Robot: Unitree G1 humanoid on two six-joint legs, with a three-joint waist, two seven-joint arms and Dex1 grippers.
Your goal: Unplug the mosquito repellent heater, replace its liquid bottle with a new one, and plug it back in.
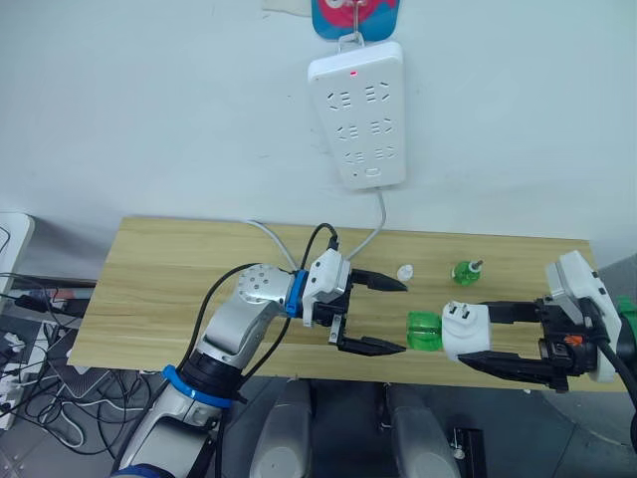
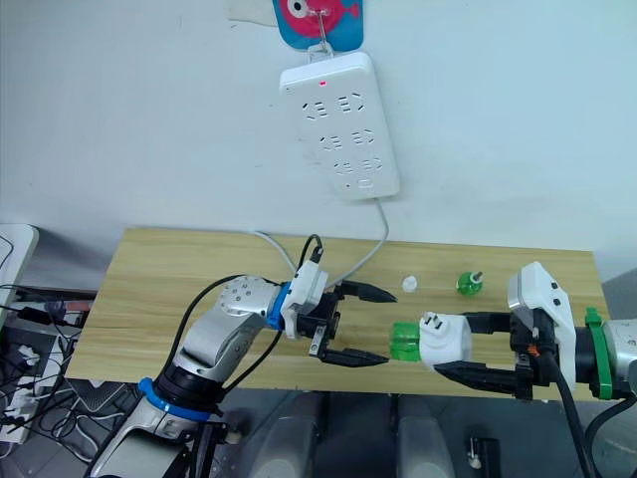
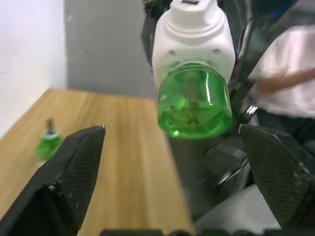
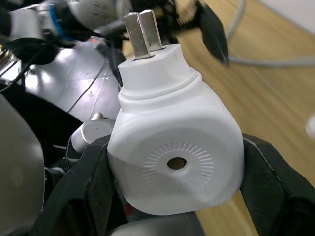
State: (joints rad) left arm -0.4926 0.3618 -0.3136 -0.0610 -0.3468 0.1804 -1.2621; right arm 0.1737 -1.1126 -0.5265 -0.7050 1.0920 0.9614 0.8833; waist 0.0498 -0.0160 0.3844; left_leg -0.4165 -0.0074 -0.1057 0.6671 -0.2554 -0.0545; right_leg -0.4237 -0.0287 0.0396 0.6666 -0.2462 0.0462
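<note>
My right gripper (image 1: 476, 340) is shut on the mosquito repellent heater (image 1: 465, 330), a rounded white unit held above the table's front edge with its prongs (image 4: 142, 33) up. A green liquid bottle (image 1: 425, 331) sticks out of the heater toward my left gripper (image 1: 398, 315). That left gripper is open just left of the bottle, one finger (image 3: 69, 182) on each side of it and neither touching. A second small green bottle (image 1: 464, 271) with a wick stands on the table behind. A small white cap (image 1: 404, 270) lies near it.
A white power strip (image 1: 358, 112) hangs on the wall above the wooden table (image 1: 159, 289), its cable (image 1: 373, 234) running down onto the tabletop. Cables and boxes lie on the floor at the far left. A person in a white shirt (image 3: 290, 64) shows in the left wrist view.
</note>
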